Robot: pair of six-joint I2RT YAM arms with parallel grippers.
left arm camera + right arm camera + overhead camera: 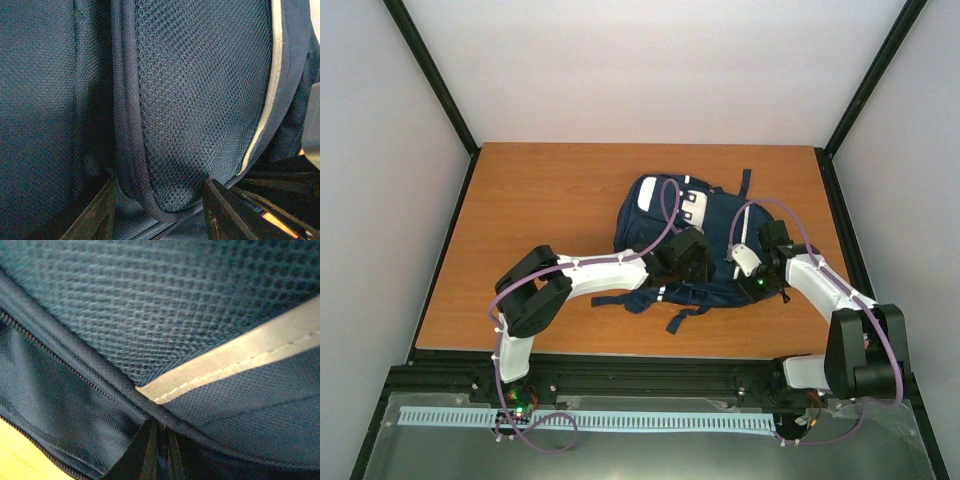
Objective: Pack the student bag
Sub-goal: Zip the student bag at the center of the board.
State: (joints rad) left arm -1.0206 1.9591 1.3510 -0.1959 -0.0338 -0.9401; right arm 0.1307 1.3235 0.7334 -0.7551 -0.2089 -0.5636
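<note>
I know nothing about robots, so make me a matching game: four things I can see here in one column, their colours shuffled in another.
Things:
1. student bag
2. table
3. cable looping over the right arm
4. stripe sewn on the bag

Colours:
A. purple
B. navy blue
C. white
D. orange-brown

Pairs: 1-B, 2-D, 3-A, 4-C

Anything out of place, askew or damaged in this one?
Nothing stands out. The student bag lies flat and intact on the table, its straps trailing loosely toward the near edge. The left gripper is open astride a piped seam; the right gripper looks pinched shut on its fabric.
</note>
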